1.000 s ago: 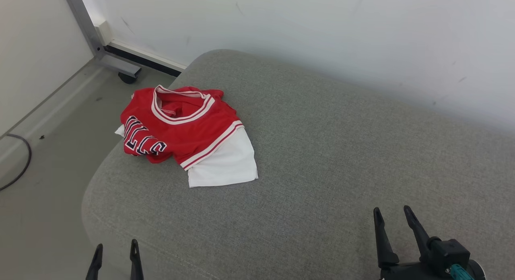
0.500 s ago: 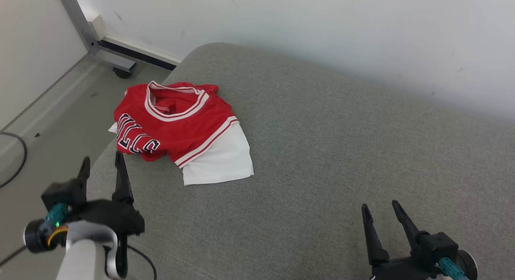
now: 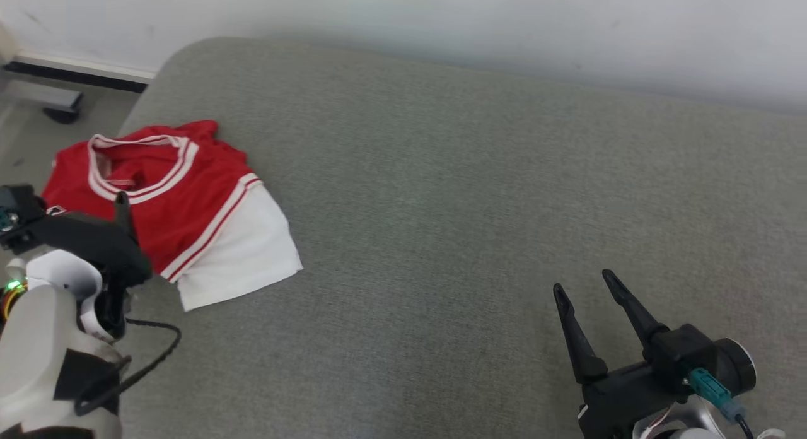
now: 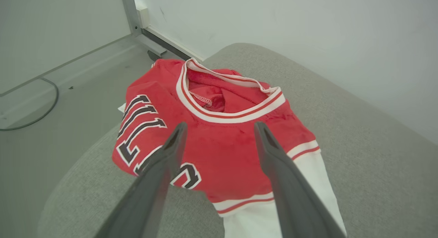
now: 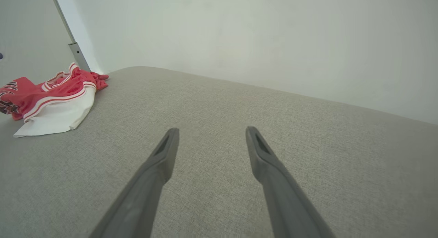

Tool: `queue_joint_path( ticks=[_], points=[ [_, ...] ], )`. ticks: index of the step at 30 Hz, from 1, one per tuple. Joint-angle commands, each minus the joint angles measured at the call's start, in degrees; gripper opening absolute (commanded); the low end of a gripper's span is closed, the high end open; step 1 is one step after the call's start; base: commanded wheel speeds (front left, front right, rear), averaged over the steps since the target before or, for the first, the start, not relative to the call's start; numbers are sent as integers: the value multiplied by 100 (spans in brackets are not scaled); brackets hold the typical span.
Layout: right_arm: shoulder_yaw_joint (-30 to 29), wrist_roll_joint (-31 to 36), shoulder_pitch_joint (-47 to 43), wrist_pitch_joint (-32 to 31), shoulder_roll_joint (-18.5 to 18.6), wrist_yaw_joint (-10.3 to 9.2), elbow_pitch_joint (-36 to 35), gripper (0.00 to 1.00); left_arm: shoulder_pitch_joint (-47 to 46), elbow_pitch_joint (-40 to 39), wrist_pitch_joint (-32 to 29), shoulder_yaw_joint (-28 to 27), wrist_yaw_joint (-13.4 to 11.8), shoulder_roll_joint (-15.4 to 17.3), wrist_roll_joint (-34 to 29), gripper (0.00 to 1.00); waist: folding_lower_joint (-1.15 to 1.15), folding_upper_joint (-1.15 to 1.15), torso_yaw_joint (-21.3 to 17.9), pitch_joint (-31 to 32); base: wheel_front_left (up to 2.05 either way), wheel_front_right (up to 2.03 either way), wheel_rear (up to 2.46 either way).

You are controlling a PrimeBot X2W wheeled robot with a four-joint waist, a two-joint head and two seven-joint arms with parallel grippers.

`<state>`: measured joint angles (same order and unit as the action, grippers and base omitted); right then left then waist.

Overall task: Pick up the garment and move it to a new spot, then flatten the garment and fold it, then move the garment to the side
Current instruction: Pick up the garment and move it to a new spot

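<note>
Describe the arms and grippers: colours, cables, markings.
The left gripper and right gripper each have two long dark tapered fingers on a black body. The right carries a teal connector. The left forearm is a pale shell with a black cable and green light.

The only lettering stands on the red garment [image 4: 222, 145]: black block letters [image 4: 138, 127] edged in white, running across its front. They read "LLS", with a fragment of another letter before them and the S partly hidden.
</note>
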<state>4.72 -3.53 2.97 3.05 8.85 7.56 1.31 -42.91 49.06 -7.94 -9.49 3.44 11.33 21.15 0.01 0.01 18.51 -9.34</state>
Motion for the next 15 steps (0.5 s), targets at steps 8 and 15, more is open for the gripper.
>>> queue_joint_path(
  ticks=[8, 15],
  points=[
    [-33, 13, 78, -193, 159, -15, -626, 100, -475, 601, -187, -90, -81, 443, 95, 100, -1, -1, -1405, -1262, 0, 0, 0],
    [-21, 21, 160, -190, 124, -16, -946, 100, -604, 1075, -328, -125, -87, 558, 190, 100, -1, -1, -1718, -1707, 0, 0, 0]
  ],
)
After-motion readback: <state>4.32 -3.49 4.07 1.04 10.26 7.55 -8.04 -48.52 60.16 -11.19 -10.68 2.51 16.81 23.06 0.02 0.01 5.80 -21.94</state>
